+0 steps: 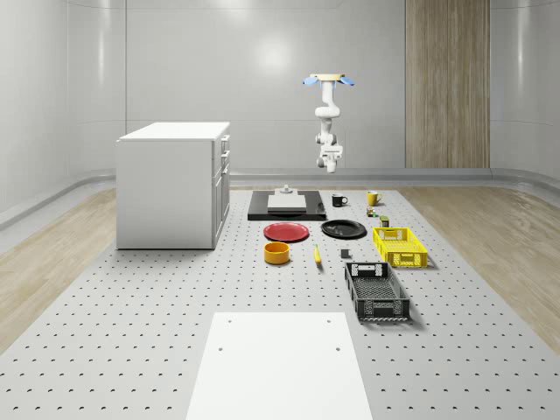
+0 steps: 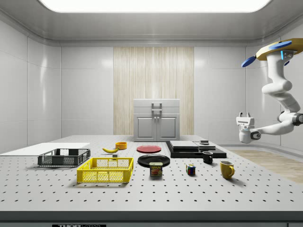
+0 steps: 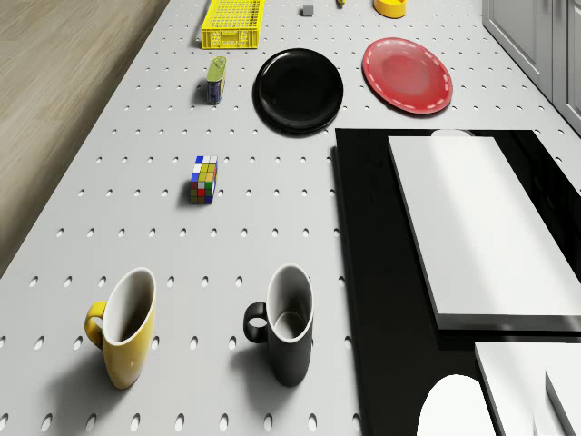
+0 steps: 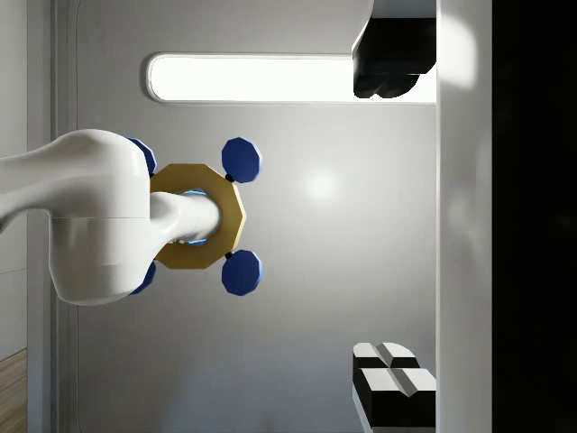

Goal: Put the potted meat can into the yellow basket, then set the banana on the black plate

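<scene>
Bright, even, diffuse light across all views, no dim zones. Main source is the ceiling light panel [image 2: 154, 4], 12 o'clock in the side view; the wrist view shows a long light strip [image 4: 252, 78] near 11 o'clock, blown out white. Soft glare patch on the back wall [image 1: 276, 54] at 12 o'clock of the whole-scene view. Shadows are short, soft and sit close under things: under the yellow mug [image 3: 125, 338] and black mug [image 3: 286, 323] in the drone view, faint under the yellow basket [image 2: 106, 170]. Glossy sheen on the black plate [image 3: 299, 89]. Renders are crisp everywhere, no blur, but some edge distortion in the drone view.
</scene>
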